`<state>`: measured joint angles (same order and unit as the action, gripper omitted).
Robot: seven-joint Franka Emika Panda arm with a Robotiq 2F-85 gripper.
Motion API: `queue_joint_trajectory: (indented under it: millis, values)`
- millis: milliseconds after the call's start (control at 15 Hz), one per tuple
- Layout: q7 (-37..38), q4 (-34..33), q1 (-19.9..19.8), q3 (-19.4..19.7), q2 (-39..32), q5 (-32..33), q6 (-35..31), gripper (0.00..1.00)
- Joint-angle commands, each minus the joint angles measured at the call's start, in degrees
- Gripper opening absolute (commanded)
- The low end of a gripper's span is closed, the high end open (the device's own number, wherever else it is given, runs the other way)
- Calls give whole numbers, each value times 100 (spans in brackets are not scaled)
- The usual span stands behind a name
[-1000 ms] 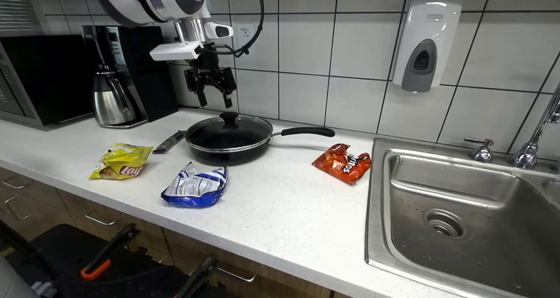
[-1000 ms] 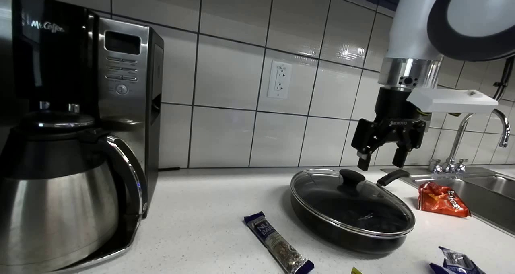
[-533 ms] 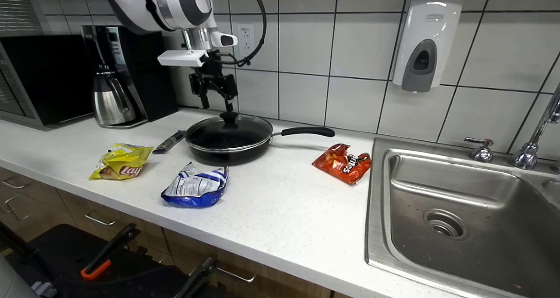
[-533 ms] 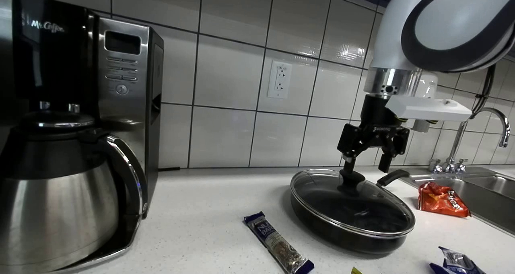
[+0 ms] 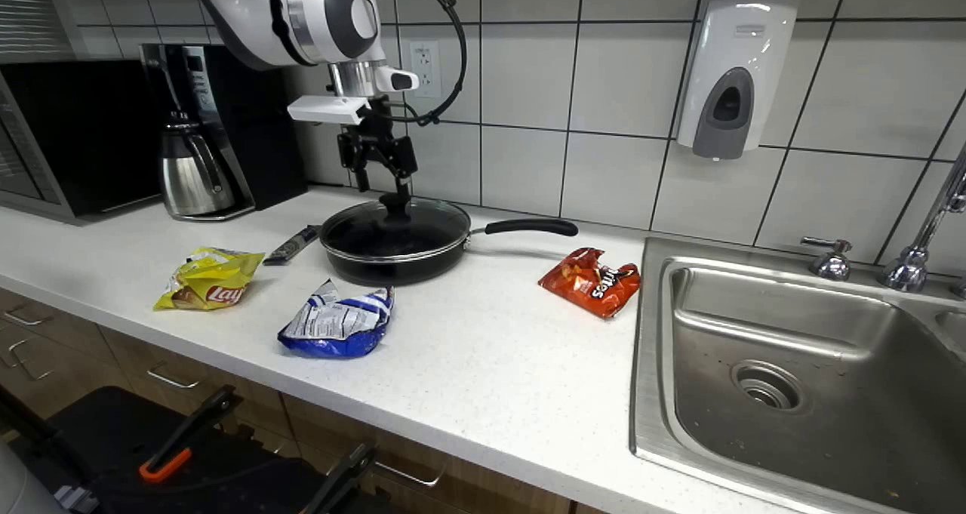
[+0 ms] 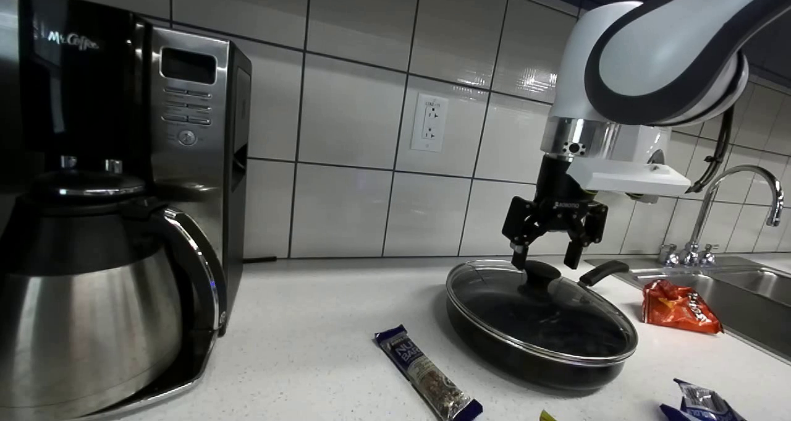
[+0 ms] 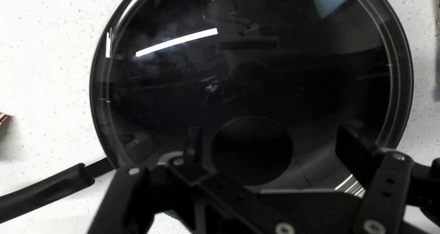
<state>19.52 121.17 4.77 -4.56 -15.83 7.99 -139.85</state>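
Claw spread wide, right by the knob: lining-up looks nearly done, no grip made yet, and the lid still sits on the pan!

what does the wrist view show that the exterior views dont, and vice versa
Only the wrist view: the round top of the knob seen from overhead, and a bright straight streak of glare across the glass lid.

Only the exterior views: the coffee maker, its carafe, the wall outlet, sink, faucet and blue bag.

Both: the covered pan, its black handle, the parted fingers, the white counter and apparently the red bag, just a corner of it in the wrist view.
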Motion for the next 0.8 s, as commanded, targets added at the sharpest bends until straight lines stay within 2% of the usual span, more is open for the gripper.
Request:
queue_joint_trajectory:
  millis: [0,733]
  values:
    - [-150,-329,113,137,-250,-70,72,100]
    - [-93,-569,271,311,-516,-33,97,100]
